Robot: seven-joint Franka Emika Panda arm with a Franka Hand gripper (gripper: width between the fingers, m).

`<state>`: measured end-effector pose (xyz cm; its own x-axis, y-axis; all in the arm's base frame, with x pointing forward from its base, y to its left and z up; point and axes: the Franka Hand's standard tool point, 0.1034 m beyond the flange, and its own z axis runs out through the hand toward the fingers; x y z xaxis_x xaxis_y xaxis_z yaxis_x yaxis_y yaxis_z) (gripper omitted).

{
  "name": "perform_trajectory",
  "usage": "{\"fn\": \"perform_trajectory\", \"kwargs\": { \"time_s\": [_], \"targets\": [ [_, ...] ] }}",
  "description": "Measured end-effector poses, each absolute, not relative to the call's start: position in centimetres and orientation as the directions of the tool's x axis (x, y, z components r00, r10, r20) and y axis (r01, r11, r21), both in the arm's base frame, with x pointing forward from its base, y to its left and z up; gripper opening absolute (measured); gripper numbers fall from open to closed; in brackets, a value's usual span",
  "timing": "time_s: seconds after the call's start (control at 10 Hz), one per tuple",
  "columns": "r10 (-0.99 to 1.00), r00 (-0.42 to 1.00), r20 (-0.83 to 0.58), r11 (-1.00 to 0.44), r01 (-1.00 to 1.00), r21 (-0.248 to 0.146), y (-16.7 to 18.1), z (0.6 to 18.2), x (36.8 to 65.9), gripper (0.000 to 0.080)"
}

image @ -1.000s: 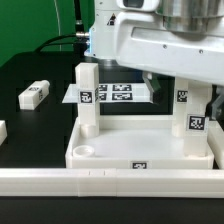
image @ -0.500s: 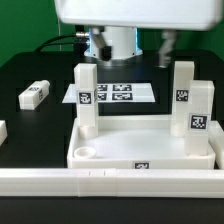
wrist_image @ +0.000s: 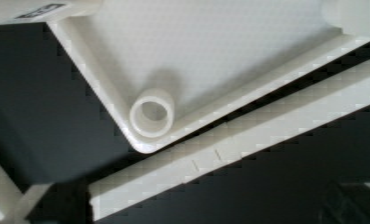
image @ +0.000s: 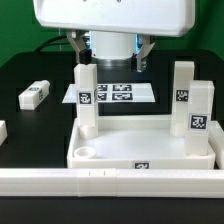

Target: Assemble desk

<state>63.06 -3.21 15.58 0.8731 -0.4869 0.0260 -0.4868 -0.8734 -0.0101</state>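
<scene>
Three upright legs (image: 87, 98) in one tabletop (image: 140, 140), one leg (image: 35, 95) loose; jaws spread.

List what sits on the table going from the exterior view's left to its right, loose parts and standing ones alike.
Partly cut-off white piece at the edge → loose leg lying flat → upright leg in the tabletop's corner → marker board → two upright legs at the far side.

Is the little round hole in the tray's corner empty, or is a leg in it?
Empty. The hole shows only an open ring in both views, with nothing standing in it. Legs stand upright in other corners of the tray.
</scene>
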Motion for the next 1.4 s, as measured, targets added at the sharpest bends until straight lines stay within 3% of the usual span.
{"fn": "perform_trajectory", "kwargs": {
  "time_s": [0.2,0.6,0.7,1.1,1.4],
  "targets": [
    [-0.414,0.910,0.029,-0.910,-0.414,-0.001,-4.5,14.9,62.3,0.0649],
    [-0.259,0.966,0.025,-0.965,-0.260,0.028,-14.6,13.0,57.8,0.0649],
    [-0.266,0.964,0.025,-0.963,-0.267,0.034,-15.7,12.5,57.3,0.0649],
    [-0.256,0.966,0.024,-0.966,-0.257,0.031,-15.4,12.4,57.3,0.0649],
    [-0.268,0.964,-0.002,-0.963,-0.268,0.018,-21.9,9.3,50.6,0.0649]
  ]
}}
